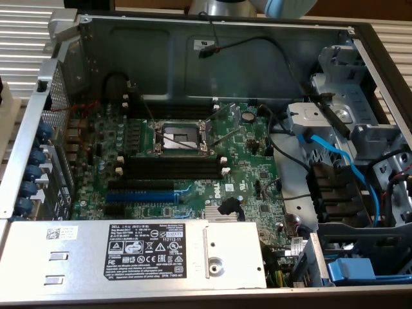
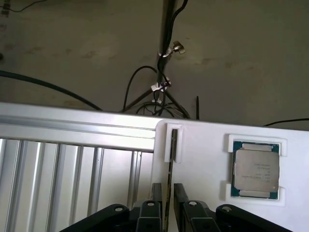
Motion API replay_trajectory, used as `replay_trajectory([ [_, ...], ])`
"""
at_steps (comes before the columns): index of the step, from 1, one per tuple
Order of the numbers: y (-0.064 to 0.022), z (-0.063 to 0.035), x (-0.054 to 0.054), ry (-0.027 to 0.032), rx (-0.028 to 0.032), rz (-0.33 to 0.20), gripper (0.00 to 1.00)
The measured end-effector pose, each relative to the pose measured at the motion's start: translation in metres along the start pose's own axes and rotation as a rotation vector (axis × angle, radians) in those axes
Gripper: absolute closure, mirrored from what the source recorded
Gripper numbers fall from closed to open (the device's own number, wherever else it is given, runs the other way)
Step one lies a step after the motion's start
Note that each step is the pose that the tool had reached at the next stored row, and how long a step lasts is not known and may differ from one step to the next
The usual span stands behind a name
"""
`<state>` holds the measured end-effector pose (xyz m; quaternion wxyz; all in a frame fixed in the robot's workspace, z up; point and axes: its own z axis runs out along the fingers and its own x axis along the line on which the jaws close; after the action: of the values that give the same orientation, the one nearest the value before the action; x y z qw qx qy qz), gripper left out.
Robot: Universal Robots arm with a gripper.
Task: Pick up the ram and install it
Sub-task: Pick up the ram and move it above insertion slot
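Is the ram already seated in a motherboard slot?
No, the ram stands on edge in the white holder, the open gripper astride it.

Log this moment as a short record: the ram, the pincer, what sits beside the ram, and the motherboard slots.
ram: standing on edge in a slot of the white holder
pincer: open, straddling the ram, a gap on each side
processor chip: lying flat in its own recess of the white holder, apart from the ram
memory slots: long, black, white end clips, on the motherboard next to the processor socket
task state: ram not yet lifted
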<state>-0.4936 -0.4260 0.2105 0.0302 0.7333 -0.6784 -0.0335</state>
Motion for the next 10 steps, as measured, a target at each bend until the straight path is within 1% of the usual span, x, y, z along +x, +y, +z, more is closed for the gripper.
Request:
replay_trajectory([
  [3,-0.0004,0.0006,-0.0005,0.0027,0.0018,-0.005,0.76],
  [5,-0.0007,0.0005,-0.0007,0.0048,0.0058,-0.010,0.76],
  [10,-0.0014,0.0011,-0.0013,0.0092,0.0185,-0.020,0.76],
])
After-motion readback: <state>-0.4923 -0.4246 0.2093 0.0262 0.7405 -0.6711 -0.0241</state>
